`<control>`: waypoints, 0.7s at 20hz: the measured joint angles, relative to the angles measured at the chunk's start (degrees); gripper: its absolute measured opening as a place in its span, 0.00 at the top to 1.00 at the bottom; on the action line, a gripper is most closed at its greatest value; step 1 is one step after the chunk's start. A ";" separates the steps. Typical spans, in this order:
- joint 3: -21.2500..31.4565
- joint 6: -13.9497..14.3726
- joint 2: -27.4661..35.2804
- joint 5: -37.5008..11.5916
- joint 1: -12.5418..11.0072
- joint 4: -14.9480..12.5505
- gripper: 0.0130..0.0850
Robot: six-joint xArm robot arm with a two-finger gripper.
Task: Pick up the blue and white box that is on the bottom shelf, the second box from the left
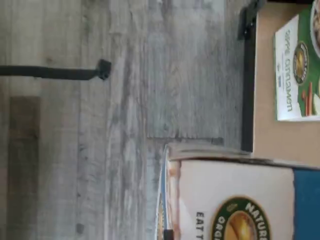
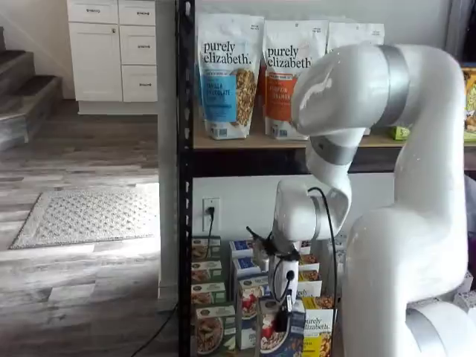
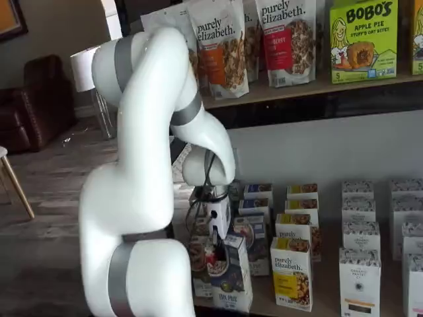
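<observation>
At the lower centre of both shelf views, the gripper (image 2: pixel 281 321) is clamped, it appears, on the top edge of the blue and white box (image 3: pixel 232 281), which hangs tilted just in front of the bottom shelf (image 3: pixel 264 305), beside a yellow-and-white box (image 3: pixel 291 274). The tilt suggests the box has come free of its row. The fingers are partly hidden.

Blue and white box (image 3: pixel 232 281) tilted, just in front of bottom shelf (image 3: pixel 324 305), fingers (image 3: pixel 213 254) clamping top.
</observation>
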 joint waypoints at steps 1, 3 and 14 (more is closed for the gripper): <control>0.65 0.34 -1.25 0.75 0.12 -0.21 0.50; 1.92 1.25 -3.84 2.22 0.41 -0.83 0.50; 6.59 3.59 -18.48 13.95 2.70 -0.19 0.50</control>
